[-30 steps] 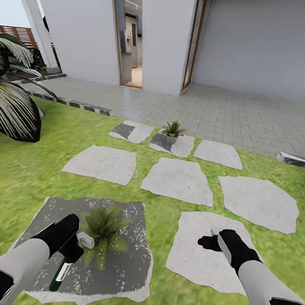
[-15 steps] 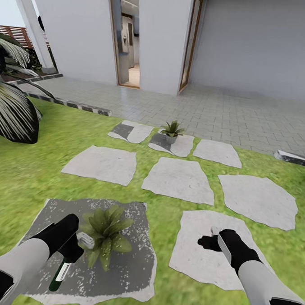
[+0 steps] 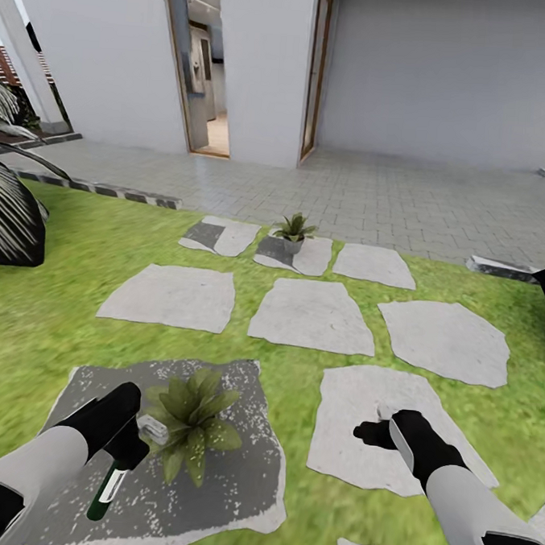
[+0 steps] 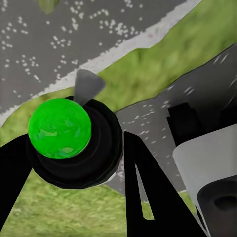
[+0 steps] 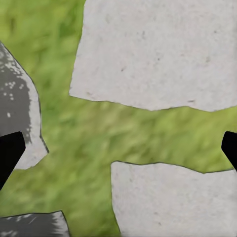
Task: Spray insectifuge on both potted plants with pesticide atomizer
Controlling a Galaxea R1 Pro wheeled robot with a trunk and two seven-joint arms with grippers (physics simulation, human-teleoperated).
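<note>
My left gripper (image 3: 126, 445) is shut on the pesticide atomizer (image 3: 107, 487), whose dark green body hangs down while its pale nozzle head points at the near potted plant (image 3: 191, 419). That plant stands on a darkened, speckled stone slab (image 3: 235, 480). In the left wrist view the atomizer's green base (image 4: 59, 127) sits between the black fingers (image 4: 148, 197). A second potted plant (image 3: 293, 229) stands on a far slab near the terrace. Over a pale slab my right gripper (image 3: 374, 431) is open, its fingertips (image 5: 7, 153) wide apart above grass.
Several pale stone slabs (image 3: 312, 315) lie across the lawn between the two plants. A big dark palm-like plant (image 3: 9, 224) stands at the left. Beyond lie a grey paved terrace (image 3: 390, 203), the house wall with an open doorway (image 3: 200, 74), and a stone kerb (image 3: 498, 269).
The whole picture has shifted left, so the camera has turned to the right. Both arms keep their places in the view, and the atomizer stays in the left gripper.
</note>
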